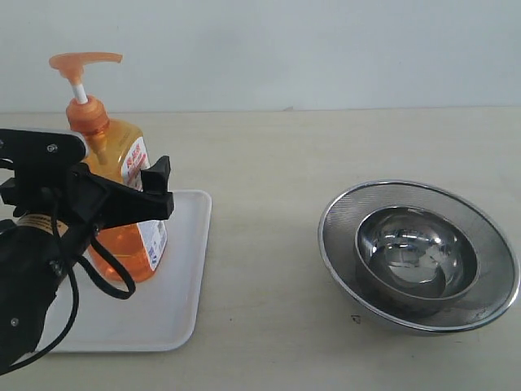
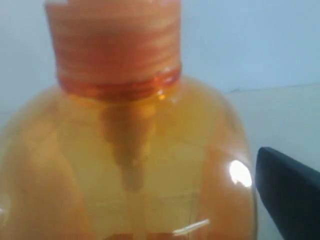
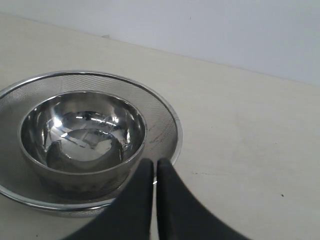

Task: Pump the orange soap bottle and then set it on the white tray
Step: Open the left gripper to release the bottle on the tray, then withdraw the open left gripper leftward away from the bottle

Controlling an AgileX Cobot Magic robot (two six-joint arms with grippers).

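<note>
The orange soap bottle (image 1: pixel 114 151) stands upright on the middle of the white tray (image 1: pixel 175 293), its pump head raised and pointing right. My left gripper (image 1: pixel 161 187) straddles the bottle's middle with one black finger on each side. In the left wrist view the bottle (image 2: pixel 150 165) fills the frame and sits off-centre. A thin strip of background shows between it and the one visible finger (image 2: pixel 290 200); the other finger is hidden. My right gripper (image 3: pixel 156 162) is shut and empty, near the steel bowls, and is out of the exterior view.
A round steel bowl (image 1: pixel 417 252) sits inside a wider steel mesh strainer (image 1: pixel 334 244) on the right of the beige table. The right wrist view shows that bowl (image 3: pixel 82 130) and strainer (image 3: pixel 165 115) just beyond the fingertips. A pale wall stands behind the table.
</note>
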